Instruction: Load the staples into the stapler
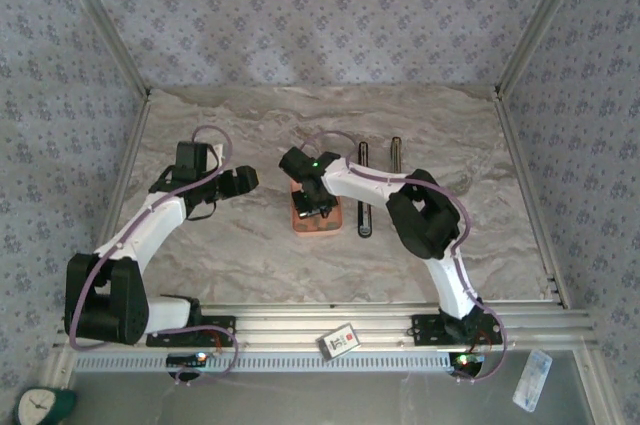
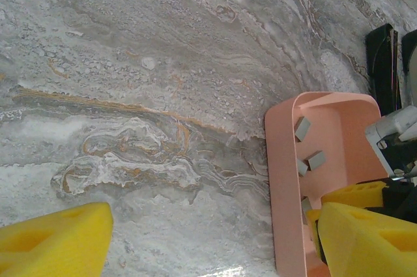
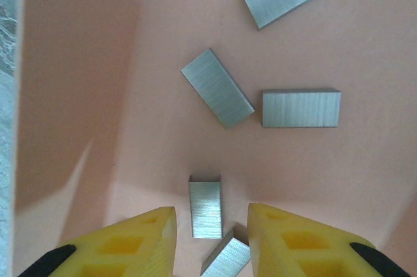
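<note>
**Right end effector.** The right gripper (image 3: 210, 215) is hanging inside the salmon-orange rectangular plastic tray (image 3: 78, 94). Its yellow fingers (image 3: 130, 244) are standing apart and are clamping nothing.

**Target.** One short grey metallic staple strip (image 3: 205, 206) is lying on the tray floor directly between the fingertips, with a gap showing on each side. Its long axis is pointing straight ahead of the gripper, across the closing line, so the jaws would be closing on its narrow width. This alignment appears suitable for a pinch.

**Caution.** A second grey strip (image 3: 225, 259) is lying tilted just beside the inner edge of the right-hand finger and may be caught in the closure.

**Further ahead.** Three more grey strips (image 3: 217, 88) are lying loose ahead of the fingertips, each at a different angle.

**Beyond the tray.** The long, narrow dark stapler (image 1: 363, 195) is lying on the marble-patterned tabletop (image 2: 163, 62), just past the tray on the right arm's own side.

**Left end effector.** The left gripper (image 2: 214, 218) is hovering over bare tabletop outside the tray wall, fingers wide apart and empty. The right arm is the nearer one to the staples.
</note>
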You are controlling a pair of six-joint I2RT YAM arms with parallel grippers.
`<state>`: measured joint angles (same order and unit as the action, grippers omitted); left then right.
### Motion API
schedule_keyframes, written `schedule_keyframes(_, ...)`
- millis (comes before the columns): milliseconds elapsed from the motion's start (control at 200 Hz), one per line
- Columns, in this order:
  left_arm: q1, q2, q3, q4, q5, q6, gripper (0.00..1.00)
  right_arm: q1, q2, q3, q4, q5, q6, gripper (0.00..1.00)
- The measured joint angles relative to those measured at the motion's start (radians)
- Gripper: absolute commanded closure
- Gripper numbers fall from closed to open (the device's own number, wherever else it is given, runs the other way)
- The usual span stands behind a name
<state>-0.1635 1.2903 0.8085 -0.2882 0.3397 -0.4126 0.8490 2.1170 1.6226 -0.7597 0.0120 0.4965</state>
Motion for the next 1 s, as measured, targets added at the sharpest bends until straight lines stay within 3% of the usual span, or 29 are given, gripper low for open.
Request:
schedule_keyframes(285, 0.0, 0.007, 0.0, 0.001, 0.0, 0.003, 0.18, 0.0, 0.04, 0.017, -0.001, -0.005, -0.009, 0.66)
schedule_keyframes(720, 0.0, 0.007, 0.0, 0.001, 0.0, 0.011, 0.19, 0.001, 0.042, 0.024, -0.009, 0.026, -0.016, 0.8)
schedule_keyframes(1004, -0.044, -0.007, 0.0, 0.0, -0.013, 0.038, 0.19, 0.0, -0.117, -0.127, 0.09, 0.052, -0.001, 0.81)
